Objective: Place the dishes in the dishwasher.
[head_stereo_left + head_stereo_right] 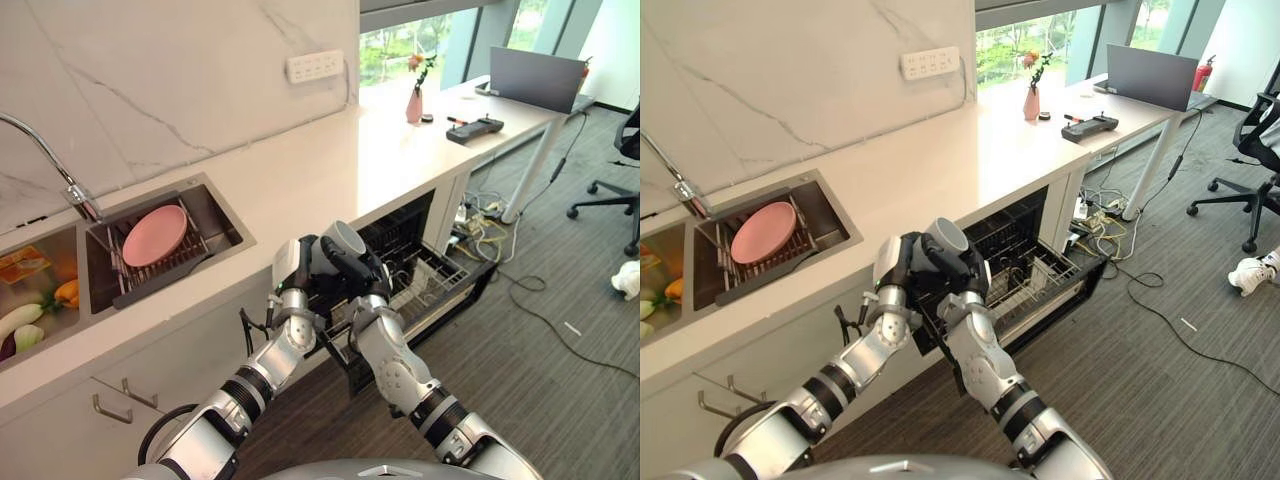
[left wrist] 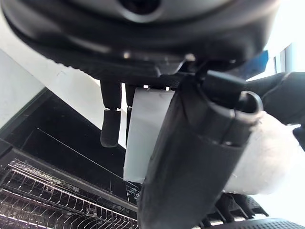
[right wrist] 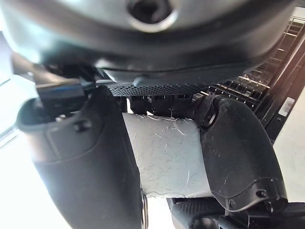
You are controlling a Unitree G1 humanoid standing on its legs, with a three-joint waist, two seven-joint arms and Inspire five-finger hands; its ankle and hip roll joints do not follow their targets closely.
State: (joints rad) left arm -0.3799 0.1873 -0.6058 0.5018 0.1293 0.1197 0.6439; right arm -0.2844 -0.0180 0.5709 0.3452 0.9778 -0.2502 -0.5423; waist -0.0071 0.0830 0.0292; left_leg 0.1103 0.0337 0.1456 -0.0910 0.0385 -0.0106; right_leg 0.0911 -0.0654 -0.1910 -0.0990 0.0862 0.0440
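Note:
A white cup is held in the air above the pulled-out lower rack of the open dishwasher. My right hand is closing on it, its fingers and thumb wrapped round the cup's wall. Close against the cup's left side is my left hand; its fingers are still closed on the cup. A pink plate leans in the drying rack in the sink.
The counter edge runs just behind the hands. A faucet and a basin with vegetables sit far left. A vase, a laptop, an office chair and floor cables lie to the right.

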